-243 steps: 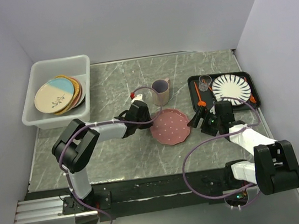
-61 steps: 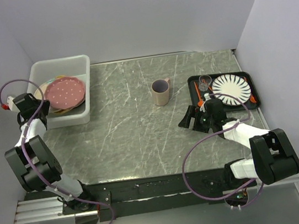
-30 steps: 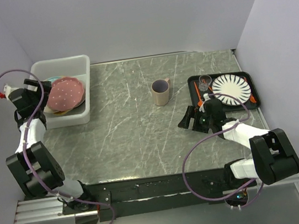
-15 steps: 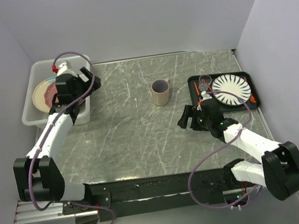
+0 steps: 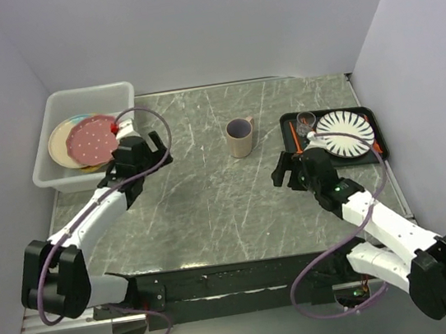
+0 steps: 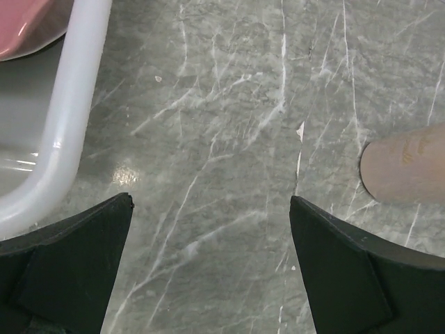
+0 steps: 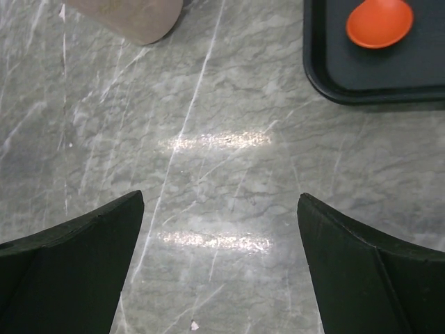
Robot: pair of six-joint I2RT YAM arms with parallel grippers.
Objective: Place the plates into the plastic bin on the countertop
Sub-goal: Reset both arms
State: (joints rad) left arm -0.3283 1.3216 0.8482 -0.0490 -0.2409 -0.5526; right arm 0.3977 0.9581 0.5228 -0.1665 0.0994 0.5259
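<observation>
Translucent white plastic, the rectangular bin [image 5: 86, 93] sits at the far left corner of the grey-green marble-look countertop [image 5: 211, 202] in the overhead view. Inside it lies a stack of round plates [image 5: 79, 146]; the pink scalloped dotted plate [image 5: 91, 137] is on top, with a cream rim showing under it on the left. The left gripper [image 5: 150, 147] hangs just beside the bin's near right corner, over the slab, jaws spread wide and holding nothing. A beige mug [image 5: 240, 137] stands near the middle of the slab. At the far right lies a flat black tray [image 5: 291, 157] carrying a white plate with black radiating stripes [image 5: 345, 133], an orange spoon [image 5: 295, 139] and a small clear glass [image 5: 306, 120]. The right gripper [image 5: 285, 169] hovers over the slab just left of the tray, also wide open and empty.

From the left wrist camera, the bin's rolled rim curves down the left side, with a sliver of pink plate inside it at the top left corner. Bare veined stone fills the gap between the two black fingers [image 6: 66, 271], and the side of the mug pokes in at the right edge.

From the right wrist camera, the black fingers [image 7: 375, 271] stand far apart over bare stone with two bright glare streaks. The mug's base shows at the top left, and the tray's corner with the spoon's orange bowl at the top right.
</observation>
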